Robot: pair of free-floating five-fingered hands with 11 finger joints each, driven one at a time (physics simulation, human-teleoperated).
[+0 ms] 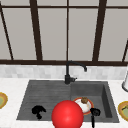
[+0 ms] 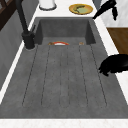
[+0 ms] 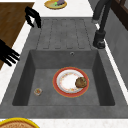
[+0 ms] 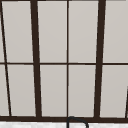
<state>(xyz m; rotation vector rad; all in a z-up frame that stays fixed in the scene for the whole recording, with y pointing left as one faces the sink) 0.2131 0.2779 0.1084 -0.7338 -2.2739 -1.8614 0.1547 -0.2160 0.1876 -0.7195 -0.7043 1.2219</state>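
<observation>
My left hand (image 1: 37,110) hovers over the front of the grooved draining board (image 1: 42,97), fingers loosely bent downward and holding nothing; it is the hand near the front rim in the left side view (image 2: 114,66) and the far hand in the right side view (image 3: 33,15). My right hand (image 1: 94,112) hangs at the front rim of the basin, fingers straight and apart, empty (image 3: 7,55) (image 2: 107,8). In the basin lies a red-rimmed white plate (image 3: 67,82) with a brown lump of food (image 3: 81,82) on it. A large red ball (image 1: 67,115) fills the low centre of the front view.
A black tap (image 1: 68,75) stands behind the sink. A small round bit (image 3: 38,91) lies on the basin floor. Yellow plates sit on the counter at left (image 1: 2,100) and right (image 1: 123,110). A white jar (image 1: 125,83) stands at the right. A window spans the wall.
</observation>
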